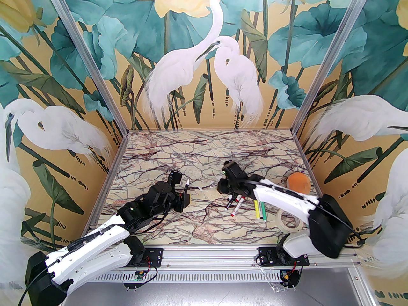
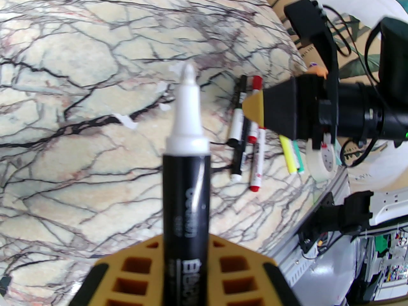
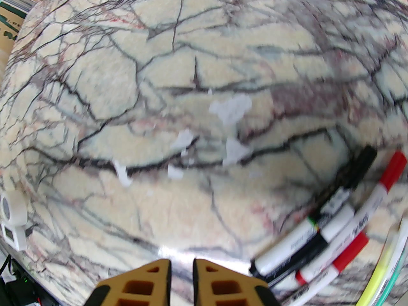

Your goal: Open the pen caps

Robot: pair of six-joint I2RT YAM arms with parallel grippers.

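Top external view had the left arm point(image 1: 95, 244) stretched from the near-left corner toward mid-desk, elbow low. The left fingers point(image 2: 151, 246) pinched a black marker point(image 2: 186, 186) by its barrel, holding it nearly upright with its white nib bare. The right arm point(image 1: 280, 199) reached in from the right, its white link sloping down over the desk point(image 1: 197, 158) and its wrist turned left. The right fingers point(image 3: 159, 280) were pressed together with a thin slit between the pads, and nothing could be seen in it. They faced the held marker, apart from it.

From above, the right arm covered part of the marker cluster and part of the tape roll point(image 1: 288, 222), and the caps there were too small to tell apart. Left wrist view cut the black marker off at the bottom edge, and its lettering was blurred. Right wrist view was smeared, with the markers running out of its lower right corner.

Right wrist view gave the caps best: a red pen cap point(image 3: 392, 167) and a black pen cap point(image 3: 365, 159), each on a marker lying on the desk to the right of the right fingers. Left wrist view added a yellow marker point(image 2: 288, 156) and a green marker point(image 2: 299, 161) just beside that cluster, next to the tape roll
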